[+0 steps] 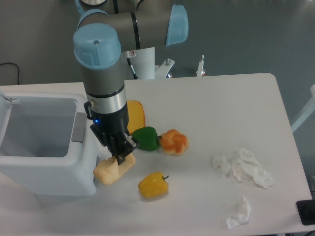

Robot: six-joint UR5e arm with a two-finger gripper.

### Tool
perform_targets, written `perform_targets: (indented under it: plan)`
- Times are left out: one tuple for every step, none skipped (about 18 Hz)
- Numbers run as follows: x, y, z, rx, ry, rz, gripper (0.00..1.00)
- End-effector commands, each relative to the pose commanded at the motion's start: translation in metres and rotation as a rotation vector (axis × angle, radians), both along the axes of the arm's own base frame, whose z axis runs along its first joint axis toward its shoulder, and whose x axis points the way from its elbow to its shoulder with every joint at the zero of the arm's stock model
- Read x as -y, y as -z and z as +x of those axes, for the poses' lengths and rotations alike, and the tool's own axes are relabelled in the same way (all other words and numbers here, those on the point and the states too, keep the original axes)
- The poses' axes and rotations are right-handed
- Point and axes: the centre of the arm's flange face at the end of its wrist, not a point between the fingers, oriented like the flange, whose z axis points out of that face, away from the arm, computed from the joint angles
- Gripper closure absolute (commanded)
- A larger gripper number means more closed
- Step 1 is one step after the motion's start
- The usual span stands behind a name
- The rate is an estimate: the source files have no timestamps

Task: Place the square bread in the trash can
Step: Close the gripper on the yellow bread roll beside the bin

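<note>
The square bread, a pale beige lumpy chunk, is held up in the air, well above the table, next to the front right corner of the trash can, a large white bin with a grey tab on its right rim. My gripper points down over the bread's upper right end. Its dark fingers press on that end and look shut on it. The bread's lower left end appears next to the bin wall in the view.
A flat orange-yellow toast slice lies behind the gripper. A green pepper, a round orange bun and a yellow pepper lie to the right. Crumpled white tissues lie at the right front.
</note>
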Motion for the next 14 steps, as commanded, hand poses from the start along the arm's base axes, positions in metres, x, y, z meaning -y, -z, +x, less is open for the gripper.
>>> perform_targets:
  plan:
    - [0.0,0.0,0.001,-0.001,0.001,-0.001,0.85]
    - [0.0,0.004,0.003,0.002,-0.003,-0.006,0.85]
    - [0.0,0.002,0.003,0.005,-0.001,-0.001,0.85]
    - [0.0,0.002,0.004,0.005,-0.001,-0.001,0.85]
    - [0.0,0.002,0.003,0.005,-0.002,0.002,0.85]
    - [0.0,0.001,0.003,0.005,-0.003,0.003,0.85]
    - [0.0,0.001,0.003,0.007,-0.005,0.004,0.85]
    - [0.0,0.0,0.003,0.006,-0.007,0.006,0.85]
    - [0.0,0.0,0.003,0.007,-0.008,0.006,0.85]
    - [0.0,0.0,0.002,0.009,-0.017,0.008,0.85]
    - [0.001,-0.001,0.002,0.012,-0.024,0.011,0.85]
    - [0.0,-0.004,0.001,0.01,-0.034,0.019,0.85]
    - [0.001,-0.011,0.001,0.004,-0.042,0.028,0.85]
    - [0.003,-0.021,0.002,-0.006,-0.044,0.041,0.85]
